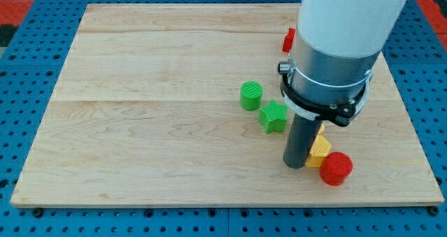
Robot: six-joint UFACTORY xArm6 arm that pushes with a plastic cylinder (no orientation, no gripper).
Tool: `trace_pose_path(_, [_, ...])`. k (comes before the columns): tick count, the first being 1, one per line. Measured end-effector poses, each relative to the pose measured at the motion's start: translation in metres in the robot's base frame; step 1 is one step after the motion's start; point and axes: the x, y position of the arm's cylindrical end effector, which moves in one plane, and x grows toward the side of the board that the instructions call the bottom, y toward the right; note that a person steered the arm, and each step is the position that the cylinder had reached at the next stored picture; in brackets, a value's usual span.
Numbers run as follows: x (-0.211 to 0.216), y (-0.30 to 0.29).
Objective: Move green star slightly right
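The green star (273, 116) lies on the wooden board (154, 125), right of the middle. A green cylinder (251, 96) sits just up and left of it. My tip (295, 165) rests on the board below and a little right of the green star, apart from it. A yellow block (318, 152) touches the rod's right side, partly hidden by it. A red cylinder (336, 168) lies right of the yellow block.
A red block (288, 39) shows at the view's top, mostly hidden behind the arm's white and grey body (335, 48). The board lies on a blue pegboard surface (21, 62).
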Motion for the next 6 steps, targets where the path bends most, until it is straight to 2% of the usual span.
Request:
trace_pose_path(1, [0.0, 0.0])
trace_pose_path(2, [0.003, -0.024])
trace_pose_path(3, [0.0, -0.08])
trace_pose_path(5, [-0.06, -0.077])
trace_pose_path(6, [-0.06, -0.047])
